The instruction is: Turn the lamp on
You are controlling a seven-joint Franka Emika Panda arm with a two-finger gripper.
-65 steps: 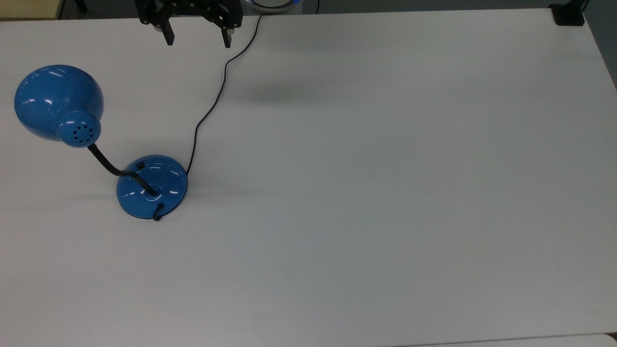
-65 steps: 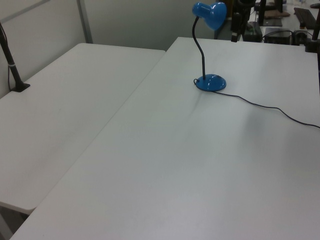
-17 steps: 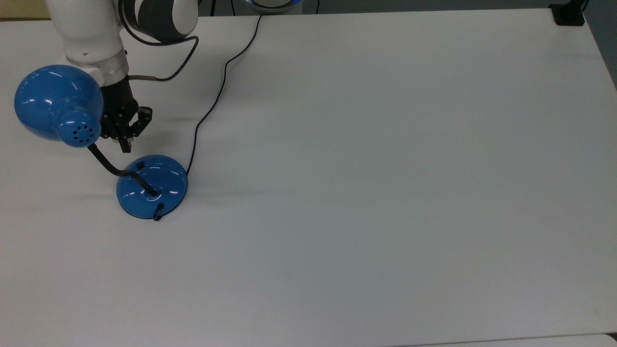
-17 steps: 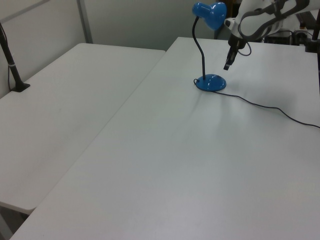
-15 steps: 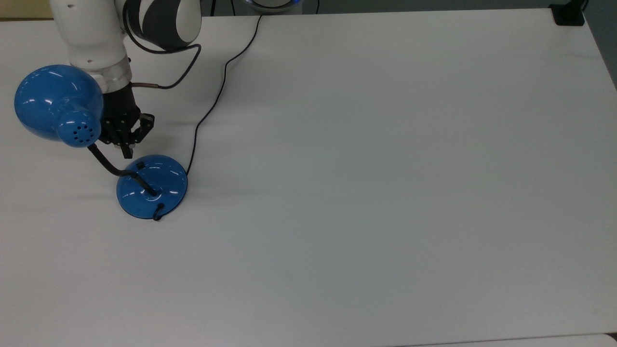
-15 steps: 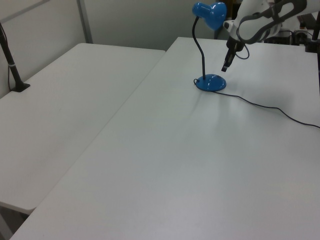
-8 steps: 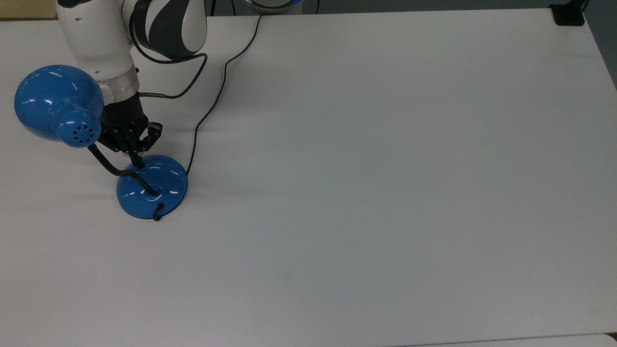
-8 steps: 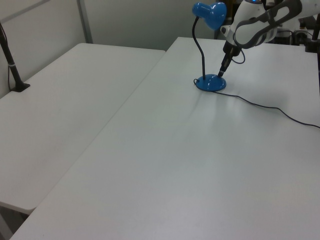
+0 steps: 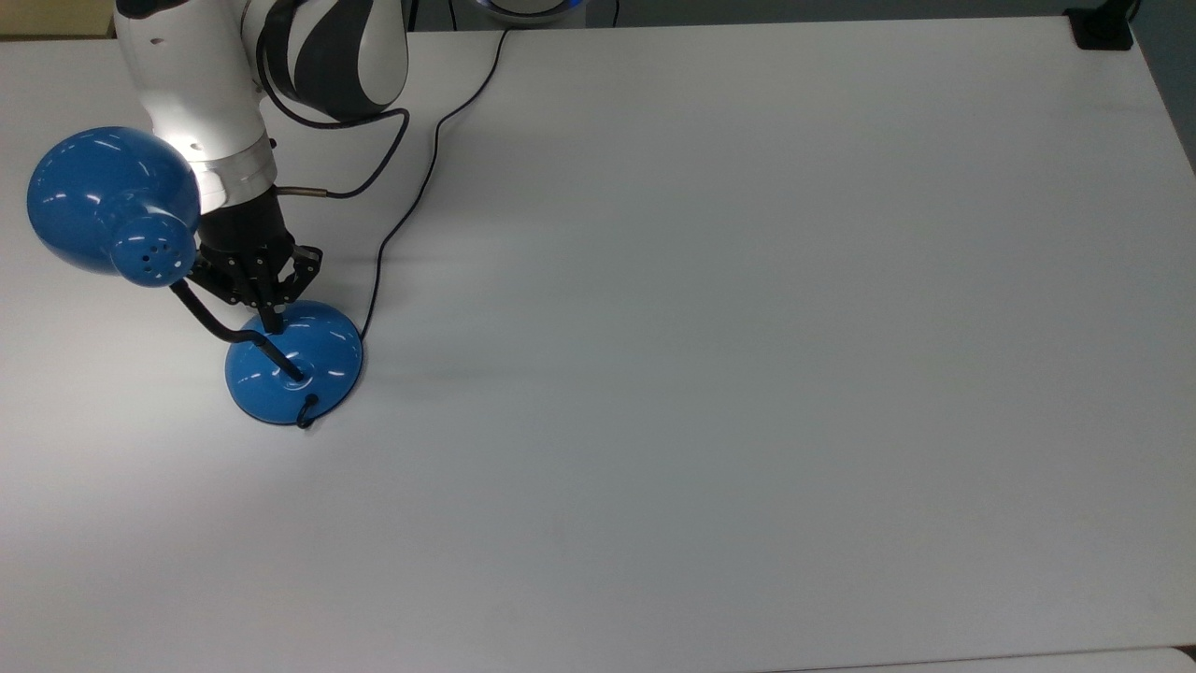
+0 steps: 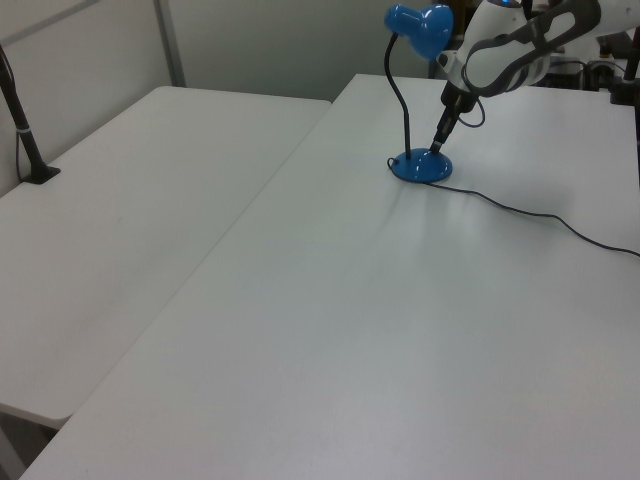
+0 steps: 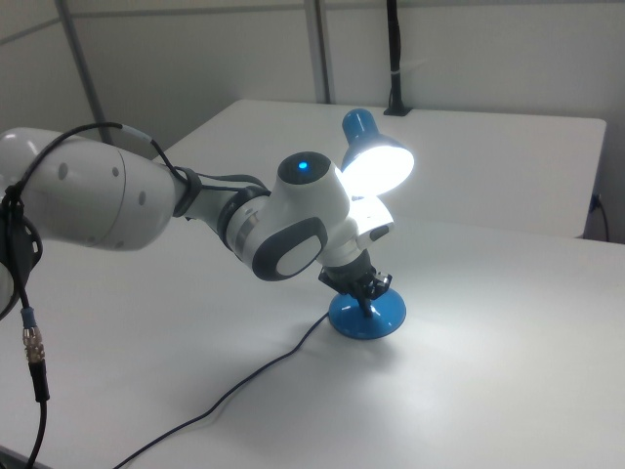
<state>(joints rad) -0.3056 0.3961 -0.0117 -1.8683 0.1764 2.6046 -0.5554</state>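
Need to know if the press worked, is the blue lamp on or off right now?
On. In the right view the lamp shade glows bright white inside, with the gripper down on its base.

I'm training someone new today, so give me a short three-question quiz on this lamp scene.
1. True or false: in the right view the lamp is lit.
2. Which part of the lamp does the gripper touch? A) the shade B) the base C) the cord
3. Fill in: in the top view, the lamp's black cord runs from the base toward the ___ edge of the table.

Key: 1 true; 2 B; 3 top.
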